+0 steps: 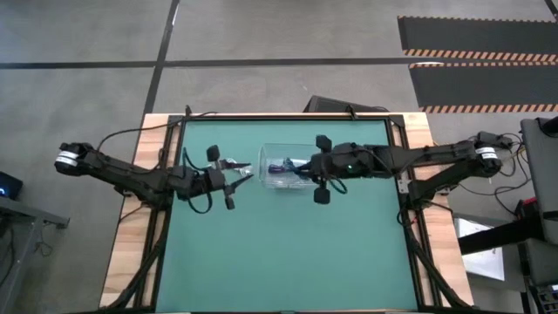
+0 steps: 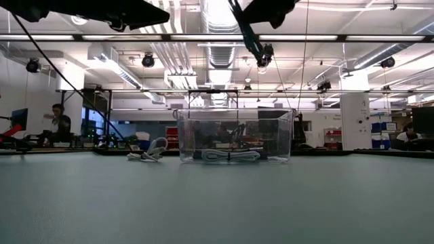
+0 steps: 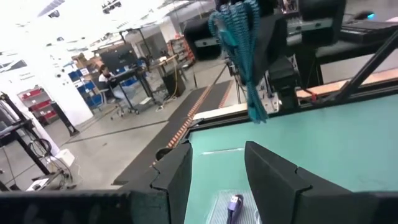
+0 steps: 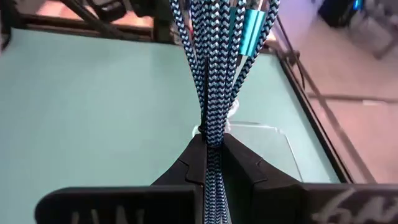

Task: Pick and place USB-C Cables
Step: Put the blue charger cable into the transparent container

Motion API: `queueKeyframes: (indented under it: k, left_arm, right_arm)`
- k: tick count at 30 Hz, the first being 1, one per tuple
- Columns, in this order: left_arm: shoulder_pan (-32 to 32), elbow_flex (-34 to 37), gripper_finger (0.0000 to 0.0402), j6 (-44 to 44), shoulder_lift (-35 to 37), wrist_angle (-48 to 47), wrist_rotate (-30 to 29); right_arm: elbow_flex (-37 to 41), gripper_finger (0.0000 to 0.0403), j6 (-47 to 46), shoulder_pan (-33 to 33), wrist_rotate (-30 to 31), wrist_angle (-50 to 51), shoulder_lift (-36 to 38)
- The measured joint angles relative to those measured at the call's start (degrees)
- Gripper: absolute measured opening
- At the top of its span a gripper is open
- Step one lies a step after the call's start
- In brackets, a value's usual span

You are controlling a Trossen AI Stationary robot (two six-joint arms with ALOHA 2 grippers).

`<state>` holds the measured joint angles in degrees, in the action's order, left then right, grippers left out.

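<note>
The right end effector (image 4: 211, 155) is clenched on a teal braided cable (image 4: 211, 74) above the clear bin (image 1: 283, 166). The left end effector (image 3: 217, 168) hangs released beside it.

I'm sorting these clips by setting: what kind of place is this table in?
Probably a large robotics lab or industrial workshop: exposed ceiling ducts and strip lights overhead, hazard-striped floor mats beside the table, and a person at a workstation in the background.

Braided cable (image 4: 214, 68) cut off by the right wrist view's edge, cables inside clear box (image 1: 288, 166) too small to count from above, distant people blurred.
</note>
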<state>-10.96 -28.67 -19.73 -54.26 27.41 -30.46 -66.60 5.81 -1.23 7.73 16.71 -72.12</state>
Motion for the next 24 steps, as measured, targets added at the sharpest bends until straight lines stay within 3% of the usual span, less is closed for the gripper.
queueKeyframes:
  k: [13,24]
  left_arm:
    - [-0.02,0.73,0.0132,1.63,1.97,0.6,0.06]
    - [-0.28,0.75,0.0132,3.36,3.28,0.62,0.13]
  right_arm:
    - [-17.23,0.0018,-0.21,4.52,-0.23,20.32,-11.64]
    - [-20.49,0.0018,1.71,7.76,-0.7,23.98,-18.64]
